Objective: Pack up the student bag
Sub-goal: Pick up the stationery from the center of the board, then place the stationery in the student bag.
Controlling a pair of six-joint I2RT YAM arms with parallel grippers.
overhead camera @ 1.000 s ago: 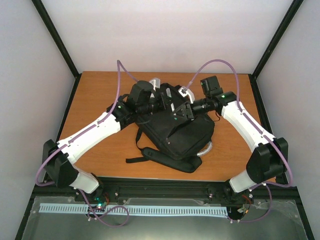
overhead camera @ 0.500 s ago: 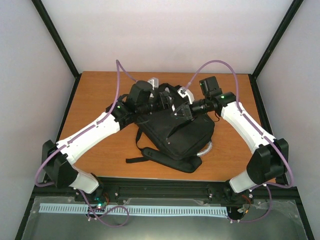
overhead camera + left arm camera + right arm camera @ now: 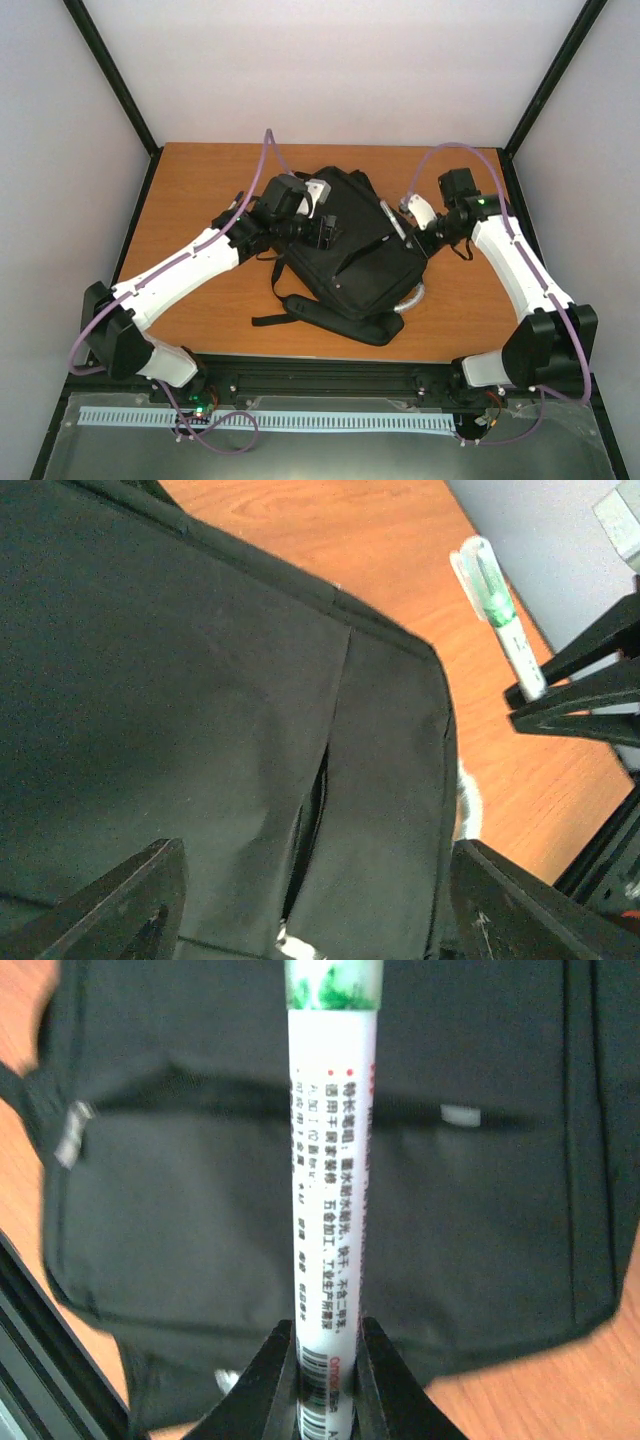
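Student bag [image 3: 350,265]: is lying flat in the middle of the table [image 3: 200,180], between the two arms, with its front panel facing up.
Shoulder strap [image 3: 320,315]: is trailing off the bag's near end toward the arm bases, loose on the wood.
Grey handle [image 3: 410,300]: is curving out from under the bag's near right corner.
Pocket slit [image 3: 312,820]: is showing in the left wrist view as a narrow dark gap in the black fabric, barely parted; what is inside is hidden.
Left gripper [image 3: 325,232]: is hovering over the far left part of the bag, jaws spread wide with only fabric beneath them and nothing held.
Right gripper [image 3: 328,1355]: is waiting at the bag's far right edge, jaws pinching the lower end of a marker.
Marker [image 3: 330,1160]: white barrel with printed text and a green band, is standing out straight from the right fingers and pointing across the bag, not touching it as far as can be seen.
Progress: by my reading the packing is only partway; the marker is gripped and brought beside the bag but is not yet inside.
Left to do: the slit likely needs widening by the free left jaws, then the marker needs sliding in; whether other items are already packed cannot be told.
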